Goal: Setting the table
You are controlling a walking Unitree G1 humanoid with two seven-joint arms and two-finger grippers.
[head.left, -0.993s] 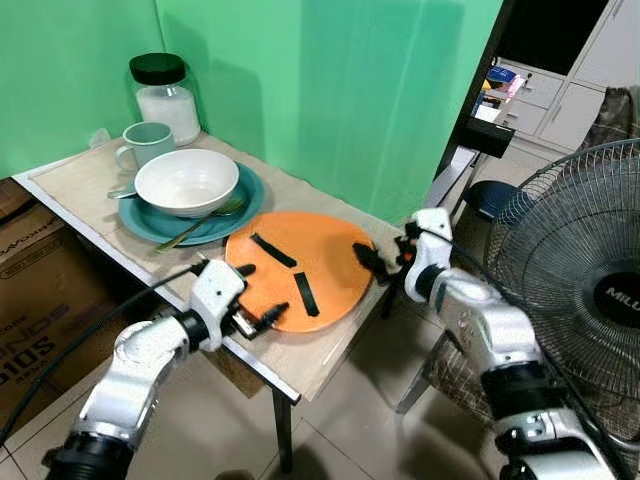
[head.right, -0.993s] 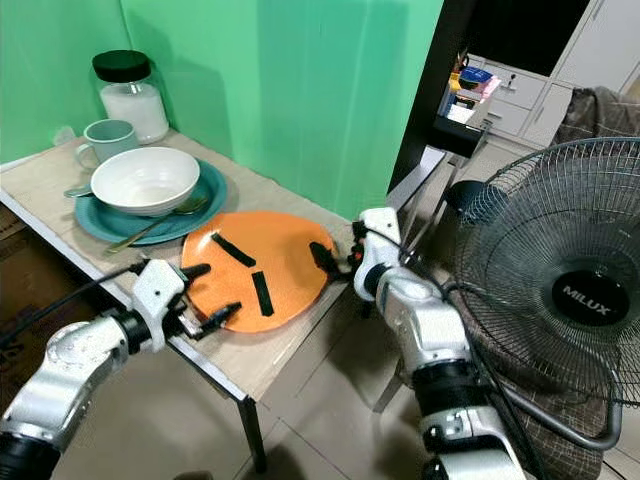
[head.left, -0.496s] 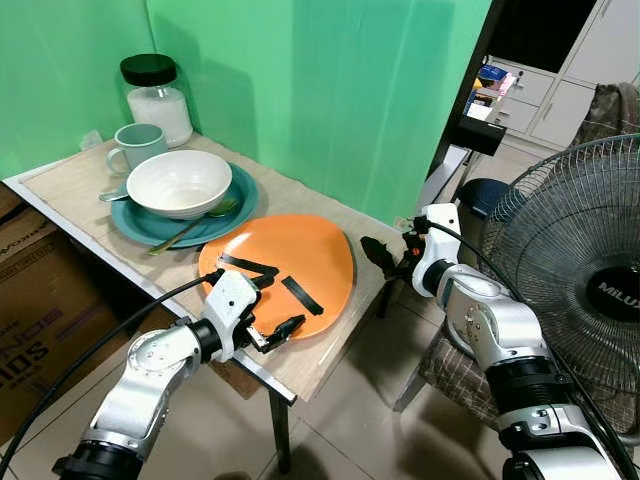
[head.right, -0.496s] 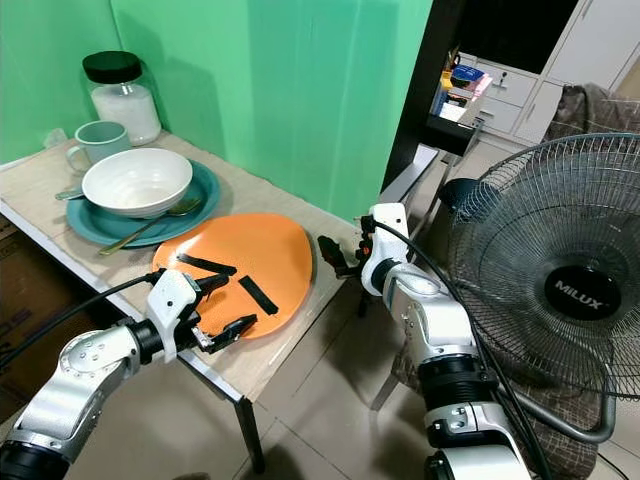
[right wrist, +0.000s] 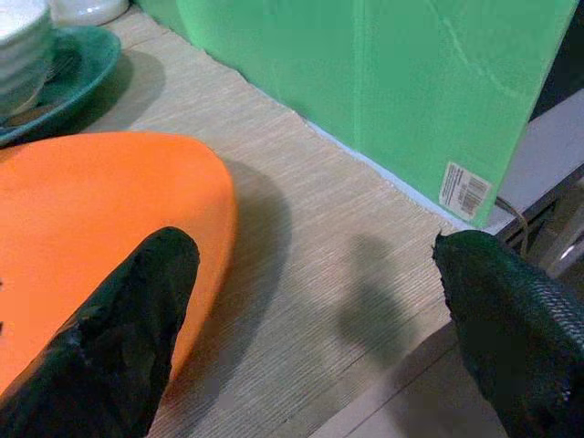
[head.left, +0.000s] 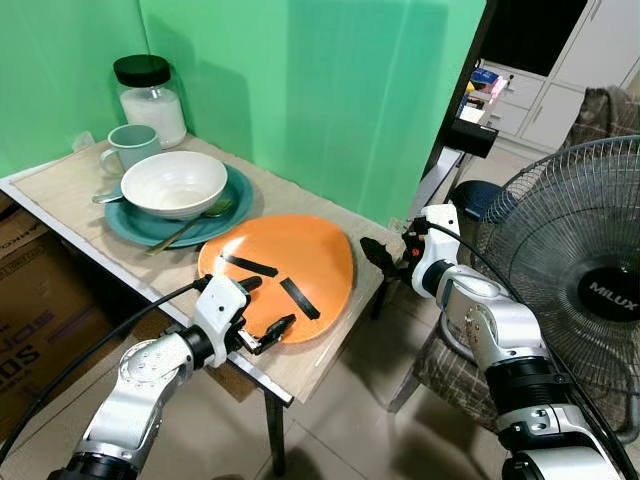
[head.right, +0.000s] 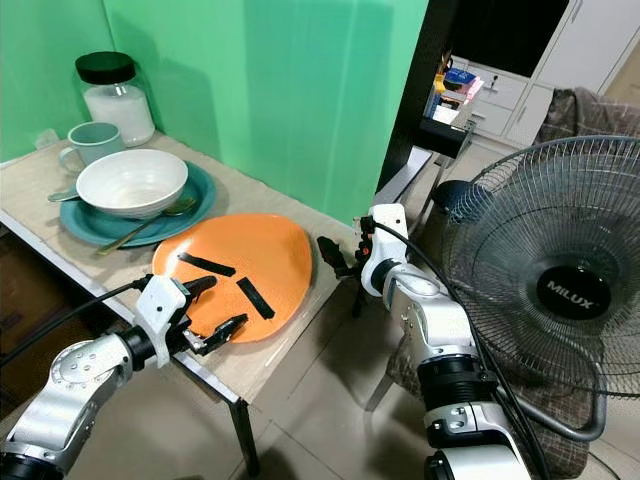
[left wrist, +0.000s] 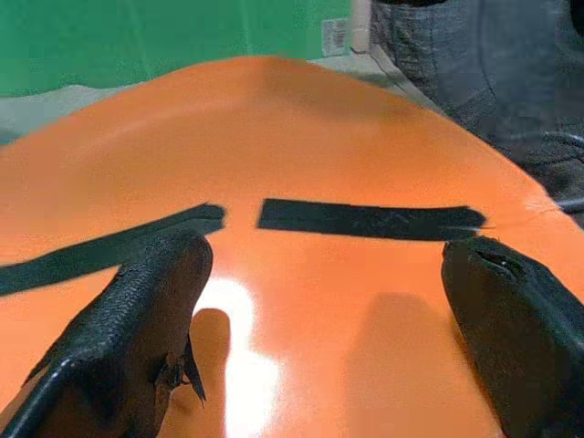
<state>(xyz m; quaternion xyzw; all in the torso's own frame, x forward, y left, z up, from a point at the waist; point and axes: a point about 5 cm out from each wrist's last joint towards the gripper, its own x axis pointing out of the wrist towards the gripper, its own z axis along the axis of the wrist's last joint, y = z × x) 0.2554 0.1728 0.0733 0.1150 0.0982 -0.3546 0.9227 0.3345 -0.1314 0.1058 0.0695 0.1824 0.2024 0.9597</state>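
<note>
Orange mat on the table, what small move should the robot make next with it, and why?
Probably move the left pincer to the near edge of the orange mat. Its open fingers hover over the mat just inside that edge, while the open right pincer hangs clear of the far side. The mat lies beside the teal plate, not yet in front of a seat.

The left arm reaches forward, bent at the elbow, its left gripper [head.left: 256, 309] spread wide with fingers [left wrist: 137, 338] apart, while the right arm bends inward, its right gripper [head.left: 376, 254] likewise parted, fingers [right wrist: 119, 347] pointing leftward.
</note>
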